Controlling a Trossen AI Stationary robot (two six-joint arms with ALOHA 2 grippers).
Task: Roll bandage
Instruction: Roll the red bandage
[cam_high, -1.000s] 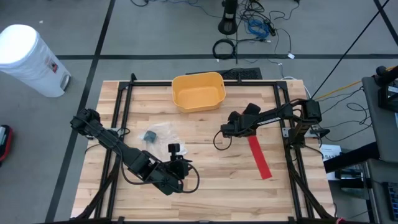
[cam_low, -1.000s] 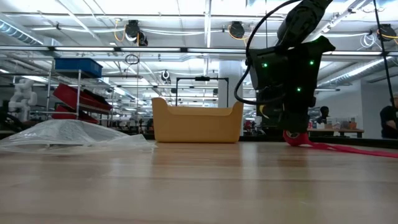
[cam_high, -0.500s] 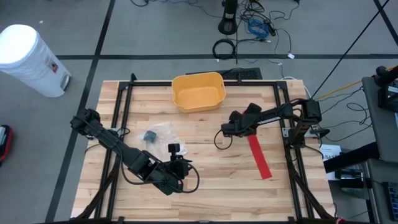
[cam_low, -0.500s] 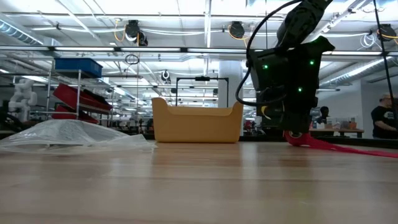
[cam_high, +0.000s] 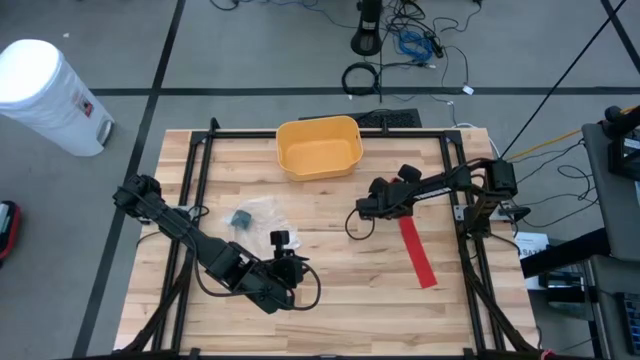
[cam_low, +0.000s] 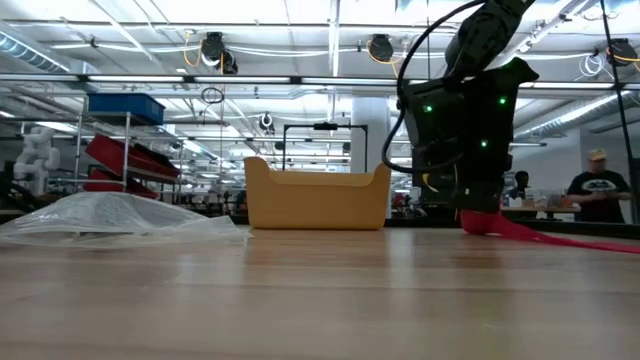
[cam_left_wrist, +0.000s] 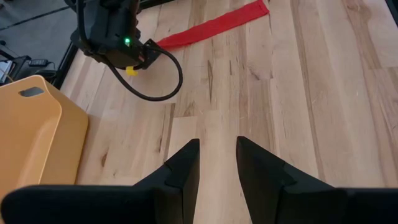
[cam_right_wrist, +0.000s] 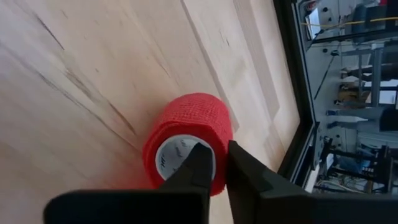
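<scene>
Right gripper (cam_right_wrist: 214, 163), seen from its own wrist camera: the two dark fingers (cam_right_wrist: 245, 171) are drawn almost together, pinching the wall of the red bandage roll (cam_right_wrist: 193, 130), one finger inside the white core, the other against the outer wrap. The roll lies on its side on the wooden table (cam_high: 340, 280). In the high view this gripper (cam_high: 368, 208) sits right of the table's centre, its arm reaching in from the right edge. An unrolled red strip (cam_high: 416, 252) runs from the gripper toward the near right, lying flat on the wood. In the low view the gripper (cam_low: 478, 212) stands down at the tabletop with the red roll (cam_low: 482, 222) at its tip and the strip trailing off to the right.

Left gripper (cam_left_wrist: 217, 163), from its wrist camera: fingers parted by a narrow gap, nothing between them, held above bare wood. In the high view the left gripper (cam_high: 290, 272) rests near the front of the table, left of centre.

Surroundings: a yellow bin (cam_high: 319, 147) stands at the far edge of the table; a clear plastic bag (cam_high: 255, 214) lies left of centre. A white cylindrical container (cam_high: 45, 92) stands on the floor at far left. A person (cam_low: 597, 190) shows in the room behind, at right in the low view.
</scene>
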